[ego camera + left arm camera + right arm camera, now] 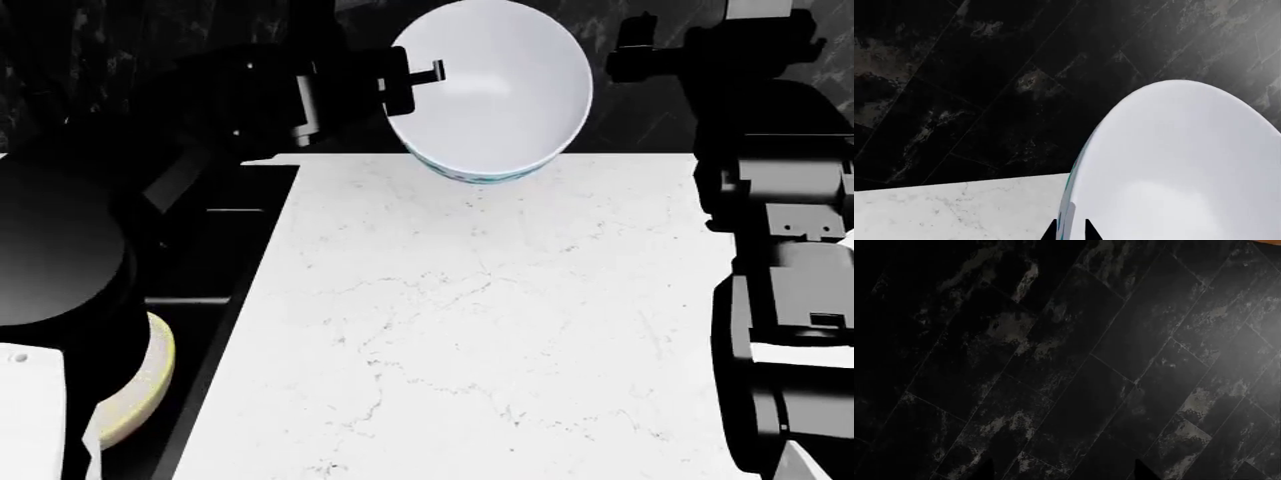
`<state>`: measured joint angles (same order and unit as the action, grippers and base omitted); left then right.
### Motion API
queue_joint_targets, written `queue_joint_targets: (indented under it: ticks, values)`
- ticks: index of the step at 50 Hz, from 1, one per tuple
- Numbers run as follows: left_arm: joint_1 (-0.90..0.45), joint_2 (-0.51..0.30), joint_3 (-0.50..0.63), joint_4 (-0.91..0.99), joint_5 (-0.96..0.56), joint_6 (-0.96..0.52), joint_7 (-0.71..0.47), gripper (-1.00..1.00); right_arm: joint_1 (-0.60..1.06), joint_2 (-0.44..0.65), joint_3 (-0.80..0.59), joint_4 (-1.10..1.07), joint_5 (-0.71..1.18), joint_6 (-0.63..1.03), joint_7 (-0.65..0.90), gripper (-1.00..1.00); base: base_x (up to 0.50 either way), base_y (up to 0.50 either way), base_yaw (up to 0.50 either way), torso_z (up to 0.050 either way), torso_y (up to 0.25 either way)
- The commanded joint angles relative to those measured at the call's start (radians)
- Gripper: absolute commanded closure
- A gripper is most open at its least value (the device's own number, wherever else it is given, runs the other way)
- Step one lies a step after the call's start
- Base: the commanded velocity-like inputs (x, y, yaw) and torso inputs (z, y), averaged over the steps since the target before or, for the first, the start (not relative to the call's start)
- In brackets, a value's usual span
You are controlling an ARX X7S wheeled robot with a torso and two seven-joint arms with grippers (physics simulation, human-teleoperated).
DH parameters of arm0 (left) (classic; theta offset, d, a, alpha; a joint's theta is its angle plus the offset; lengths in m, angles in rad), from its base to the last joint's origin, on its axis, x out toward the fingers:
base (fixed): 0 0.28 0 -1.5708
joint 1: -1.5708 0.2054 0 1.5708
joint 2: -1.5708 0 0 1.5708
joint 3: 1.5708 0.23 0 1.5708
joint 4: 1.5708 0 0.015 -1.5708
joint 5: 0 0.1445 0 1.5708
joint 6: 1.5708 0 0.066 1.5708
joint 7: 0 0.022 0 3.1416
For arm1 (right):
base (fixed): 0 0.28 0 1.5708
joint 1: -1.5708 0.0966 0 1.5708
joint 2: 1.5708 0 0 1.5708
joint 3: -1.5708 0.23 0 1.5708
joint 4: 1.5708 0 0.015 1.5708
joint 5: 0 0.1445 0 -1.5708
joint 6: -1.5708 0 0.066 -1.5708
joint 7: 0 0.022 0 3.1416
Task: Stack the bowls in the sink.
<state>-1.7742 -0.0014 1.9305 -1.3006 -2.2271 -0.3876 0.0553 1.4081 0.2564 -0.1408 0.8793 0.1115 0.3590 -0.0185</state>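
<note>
My left gripper (1071,231) is shut on the rim of the white bowl (494,85), one fingertip inside and one outside. The bowl has a teal pattern on its outside. It hangs tilted in the air over the far edge of the countertop, its opening facing the head camera; in the left wrist view the white bowl (1181,165) fills the frame's right side. The cream-yellow bowl (144,385) lies low in the black sink (220,320) at the near left, partly hidden by my left arm. My right gripper (1064,472) is open and holds nothing, facing dark wall tiles.
The white marble countertop (494,330) spreads right of the sink. A dark tiled wall (987,75) rises behind it. My right arm (781,250) stands raised along the right edge. A white boxy shape (30,410) sits at the near left corner.
</note>
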Motion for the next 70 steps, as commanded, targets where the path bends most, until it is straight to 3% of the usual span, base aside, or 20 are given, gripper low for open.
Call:
queue_joint_targets:
  ticks: [1,10,21,46,70]
  values:
    - [-0.015,-0.024,0.006,0.044,-0.001,0.02,-0.006,1.0,-0.01,0.004,0.003,-0.025,0.006,0.014,0.002,-1.0,0.0,0.0,0.0,0.0,0.0]
    - [-0.111,-0.328,-0.018,0.596,0.057,0.177,-0.22,1.0,-0.016,0.003,0.008,-0.029,0.013,0.013,0.005,-1.0,0.0,0.0,0.0,0.0,0.0]
    - [-0.187,-0.537,-0.013,0.9,0.121,0.215,-0.332,1.0,-0.007,-0.003,0.005,-0.04,0.017,0.028,0.006,-1.0,0.0,0.0,0.0,0.0,0.0]
    - [-0.213,-0.928,-0.013,1.252,0.157,0.273,-0.507,1.0,-0.008,-0.008,0.001,-0.036,0.024,0.021,0.005,-1.0,0.0,0.0,0.0,0.0,0.0]
    - [-0.176,-1.234,-0.01,1.417,0.135,0.345,-0.638,1.0,-0.003,-0.016,-0.006,-0.025,0.028,0.015,0.006,-1.0,0.0,0.0,0.0,0.0,0.0]
